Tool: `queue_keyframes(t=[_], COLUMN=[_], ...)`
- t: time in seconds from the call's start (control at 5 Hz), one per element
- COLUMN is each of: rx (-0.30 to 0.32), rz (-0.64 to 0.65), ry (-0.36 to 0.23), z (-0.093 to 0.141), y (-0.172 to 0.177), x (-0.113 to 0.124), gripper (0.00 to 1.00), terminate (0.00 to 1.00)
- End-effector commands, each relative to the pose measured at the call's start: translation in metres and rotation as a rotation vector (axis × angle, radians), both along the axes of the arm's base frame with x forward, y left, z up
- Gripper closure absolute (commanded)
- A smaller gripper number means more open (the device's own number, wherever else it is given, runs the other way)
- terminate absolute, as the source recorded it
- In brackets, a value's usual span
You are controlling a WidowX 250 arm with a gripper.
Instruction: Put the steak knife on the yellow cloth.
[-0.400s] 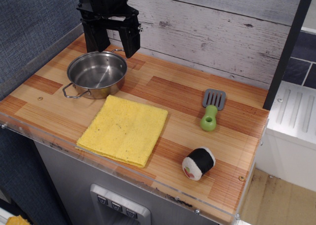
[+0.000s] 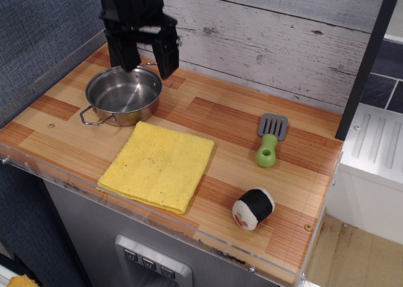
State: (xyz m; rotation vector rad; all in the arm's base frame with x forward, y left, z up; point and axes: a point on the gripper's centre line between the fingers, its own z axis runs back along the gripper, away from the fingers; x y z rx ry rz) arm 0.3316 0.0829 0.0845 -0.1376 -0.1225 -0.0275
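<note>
Lime-green-handled steak knife (image 2: 271, 140) lies untouched, well right of our claw (image 2: 147, 61), whose fingers stand apart, empty. We judge the reach is next: cross rightward, descend, grasp its handle.

Desk (image 2: 208, 114): wooden top in striped light and reddish planks, clear strip along the front edge. Four items lie directly on it. Steel pot (image 2: 123, 94) at back left, upright, loop handle toward the front left. Yellow cloth (image 2: 158, 165) flat, just in front of the pot, near the front edge. Steak knife (image 2: 270, 140) at right, well apart from the cloth, grey slotted head toward the wall, green handle toward the front. Sushi roll (image 2: 253, 208) on its side near the front right, in front of the knife.
</note>
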Motion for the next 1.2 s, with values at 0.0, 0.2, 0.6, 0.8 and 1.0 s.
queue_keyframes(t=[0.0, 0.2, 0.6, 0.8, 1.0], rx=[0.044, 0.08, 0.078, 0.068, 0.065], rz=[-0.029, -0.064, -0.014, -0.014, -0.011], ry=[-0.051, -0.073, -0.087, -0.067, -0.046], z=[-0.001, -0.008, -0.038, -0.053, -0.065], y=[-0.061, -0.098, -0.145, -0.15, -0.149], x=[0.015, 0.023, 0.021, 0.017, 0.014], gripper=[0.0, 0.0, 0.0, 0.0, 0.0], terminate=[0.0, 0.0, 0.0, 0.0, 0.0])
